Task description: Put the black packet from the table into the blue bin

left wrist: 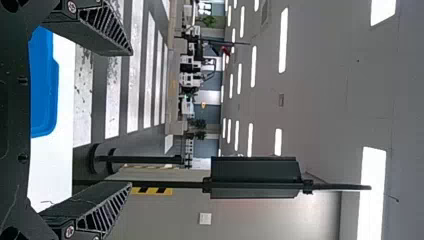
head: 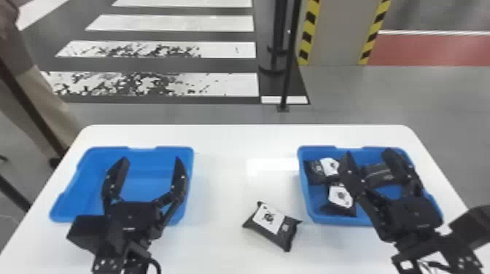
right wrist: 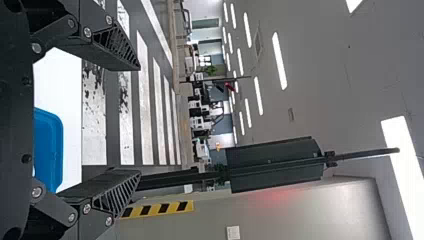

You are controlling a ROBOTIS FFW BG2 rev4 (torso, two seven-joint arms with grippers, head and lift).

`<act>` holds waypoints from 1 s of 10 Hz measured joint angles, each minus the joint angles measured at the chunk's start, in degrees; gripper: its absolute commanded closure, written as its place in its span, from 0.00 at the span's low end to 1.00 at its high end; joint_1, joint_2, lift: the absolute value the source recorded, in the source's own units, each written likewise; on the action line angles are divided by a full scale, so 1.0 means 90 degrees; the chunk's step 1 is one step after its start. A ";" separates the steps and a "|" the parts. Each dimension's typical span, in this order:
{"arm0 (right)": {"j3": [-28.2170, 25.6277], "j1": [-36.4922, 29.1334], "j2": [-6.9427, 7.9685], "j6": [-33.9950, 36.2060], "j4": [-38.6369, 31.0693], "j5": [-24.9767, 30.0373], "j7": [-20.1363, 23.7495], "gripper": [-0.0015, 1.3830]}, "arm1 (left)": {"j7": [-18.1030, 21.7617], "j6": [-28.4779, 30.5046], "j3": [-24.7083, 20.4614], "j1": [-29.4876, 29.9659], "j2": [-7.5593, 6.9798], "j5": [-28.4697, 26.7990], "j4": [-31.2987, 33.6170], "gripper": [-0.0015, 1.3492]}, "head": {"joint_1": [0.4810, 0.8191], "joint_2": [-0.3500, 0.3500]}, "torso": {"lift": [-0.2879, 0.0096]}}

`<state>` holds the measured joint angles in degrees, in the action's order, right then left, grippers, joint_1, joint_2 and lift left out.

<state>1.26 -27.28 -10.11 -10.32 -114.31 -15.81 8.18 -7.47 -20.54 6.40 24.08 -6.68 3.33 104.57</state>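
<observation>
In the head view my left gripper point(head: 151, 160) is open above the left blue bin point(head: 136, 148). My right gripper point(head: 368, 153) stands open over the right blue bin point(head: 306, 204), which holds several black packets point(head: 339, 196). Between the two bins, nearer the right one, a black packet point(head: 269, 223) with a white label lies flat on the table, touched by neither gripper. The left wrist view has my left gripper point(left wrist: 131, 117) with its fingers wide apart. Likewise, in the right wrist view, my right gripper point(right wrist: 140, 120) holds nothing between its spread fingers.
The white table point(head: 226, 138) carries both bins, one at each side. Past its far edge stands a black pole point(head: 288, 65) on the floor. Nothing of the left bin's contents is visible around my left gripper.
</observation>
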 measured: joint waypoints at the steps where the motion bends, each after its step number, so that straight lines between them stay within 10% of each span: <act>1: 0.0000 0.0000 0.0000 0.0026 -0.0009 -0.0006 -0.0001 0.22 | 0.0000 0.0007 0.0000 -0.0004 0.0000 -0.0001 0.0011 0.07 | 0.63 0.50 | 0.60; 10: 0.0615 0.0144 -0.0228 0.1444 -0.0312 0.0077 -0.0010 0.22 | 0.0000 0.0199 0.0020 -0.0004 -0.0018 -0.0013 0.0107 0.07 | 0.63 0.61 | 0.60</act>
<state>6.79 -25.98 -12.15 2.68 -117.12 -15.12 8.09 -7.47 -18.75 6.57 24.04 -6.84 3.21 105.54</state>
